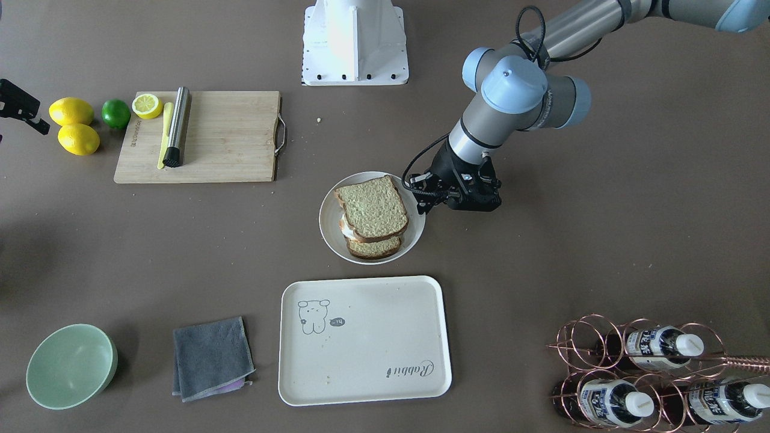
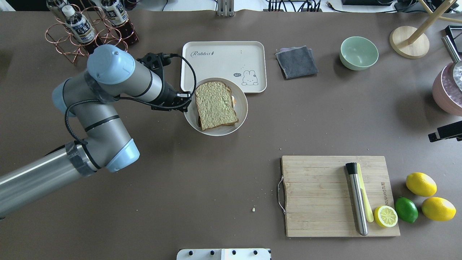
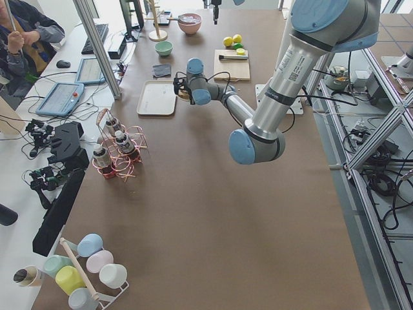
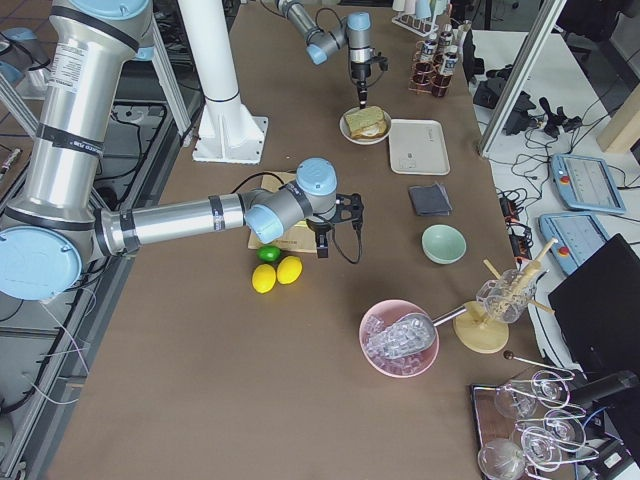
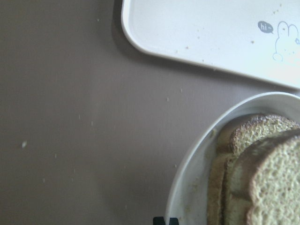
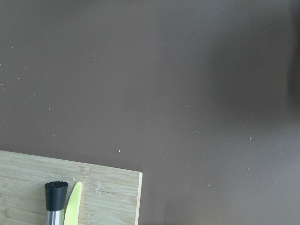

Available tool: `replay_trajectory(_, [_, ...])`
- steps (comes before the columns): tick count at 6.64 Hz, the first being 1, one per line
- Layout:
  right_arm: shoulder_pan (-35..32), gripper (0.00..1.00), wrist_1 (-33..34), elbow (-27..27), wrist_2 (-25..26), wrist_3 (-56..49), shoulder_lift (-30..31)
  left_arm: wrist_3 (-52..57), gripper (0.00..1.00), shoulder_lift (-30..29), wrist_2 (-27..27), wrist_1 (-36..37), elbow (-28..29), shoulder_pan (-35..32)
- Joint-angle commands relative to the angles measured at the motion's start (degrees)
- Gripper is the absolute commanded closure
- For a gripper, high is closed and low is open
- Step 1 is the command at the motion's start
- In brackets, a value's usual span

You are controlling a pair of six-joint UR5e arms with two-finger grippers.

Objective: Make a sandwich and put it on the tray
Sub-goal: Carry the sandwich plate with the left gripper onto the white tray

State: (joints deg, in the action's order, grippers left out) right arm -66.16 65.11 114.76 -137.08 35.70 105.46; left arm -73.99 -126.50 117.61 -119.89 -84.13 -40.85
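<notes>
The sandwich [image 1: 371, 210], two greenish-tan bread slices with white egg between them, lies on a white plate [image 1: 329, 225] at the table's middle. The cream tray [image 1: 373, 355] with the rabbit drawing lies bare just beyond the plate. My left gripper [image 1: 428, 203] is at the plate's rim on my left side. In the left wrist view its tips [image 5: 165, 220] stand close together on the rim [image 5: 187, 187], beside the bread [image 5: 262, 164]. My right gripper [image 2: 445, 131] hangs beyond the cutting board's far end, above bare table. Its jaws do not show clearly.
A wooden cutting board [image 1: 228, 138] holds a steel muddler [image 1: 177, 126], a yellow knife and a half lemon [image 1: 147, 105]. Two lemons and a lime [image 1: 115, 113] lie beside it. A green bowl [image 1: 71, 365], a grey cloth [image 1: 212, 358] and a copper bottle rack [image 1: 649, 373] flank the tray.
</notes>
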Motion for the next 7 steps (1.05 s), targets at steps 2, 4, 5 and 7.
replay_trajectory(2, [-0.3, 0.0, -0.1, 0.3, -0.6, 0.1, -0.5, 6.3, 1.0, -17.1, 4.5, -9.1, 28.3, -7.0])
replay_trajectory(4, [-2.4, 0.0, 0.0, 0.0, -0.9, 0.1, -0.6, 6.7, 1.0, -20.9, 4.8, -11.1, 37.1, -8.5])
replay_trajectory(5, [-3.1, 0.0, 0.0, 0.0, -1.7, 0.1, -0.6, 6.7, 1.0, -22.3, 4.6, -11.6, 39.9, -8.5])
replay_trajectory(7, [-4.1, 0.0, 0.1, -0.2, -2.8, 0.2, -0.4, 6.7, 1.0, -23.8, 4.4, -12.3, 41.8, -7.9])
